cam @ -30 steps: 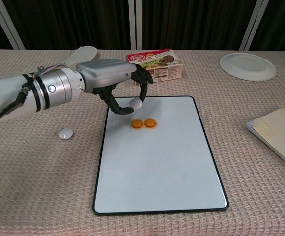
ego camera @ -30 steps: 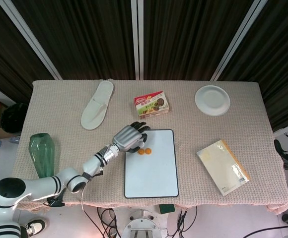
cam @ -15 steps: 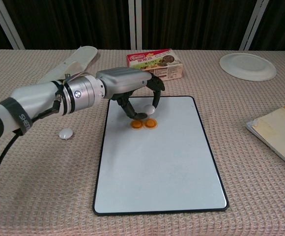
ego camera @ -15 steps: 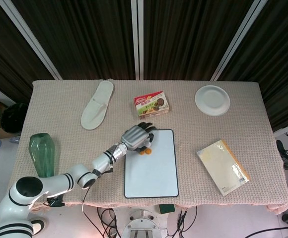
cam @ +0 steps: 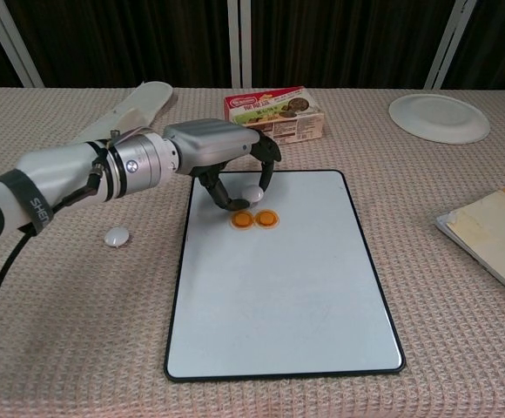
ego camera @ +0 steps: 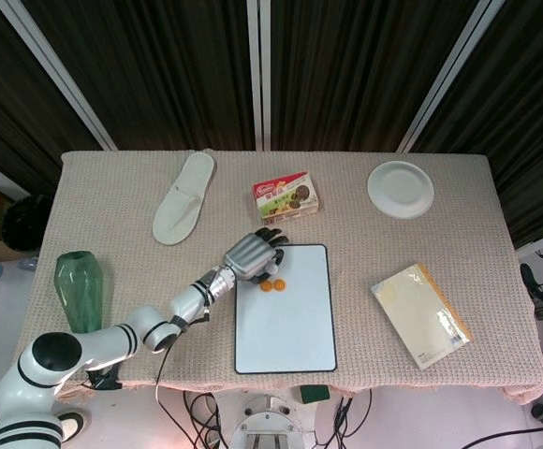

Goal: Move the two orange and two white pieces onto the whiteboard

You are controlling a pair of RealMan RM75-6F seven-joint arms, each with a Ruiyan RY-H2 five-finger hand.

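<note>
Two orange pieces (cam: 255,219) lie side by side near the top of the whiteboard (cam: 279,296). One white piece (cam: 252,192) is pinched in the left hand's (cam: 226,152) fingertips, just above the board at 12 o'clock from the orange pair; a second white piece (cam: 117,235) rests on the beige woven cloth (cam: 78,331) at the board's 9 o'clock. Also on the table: one slipper (ego camera: 183,197), one snack box (ego camera: 286,196), one plate (ego camera: 400,189), one book (ego camera: 419,313), one green vase (ego camera: 79,290). Dark slatted panels back the room.
</note>
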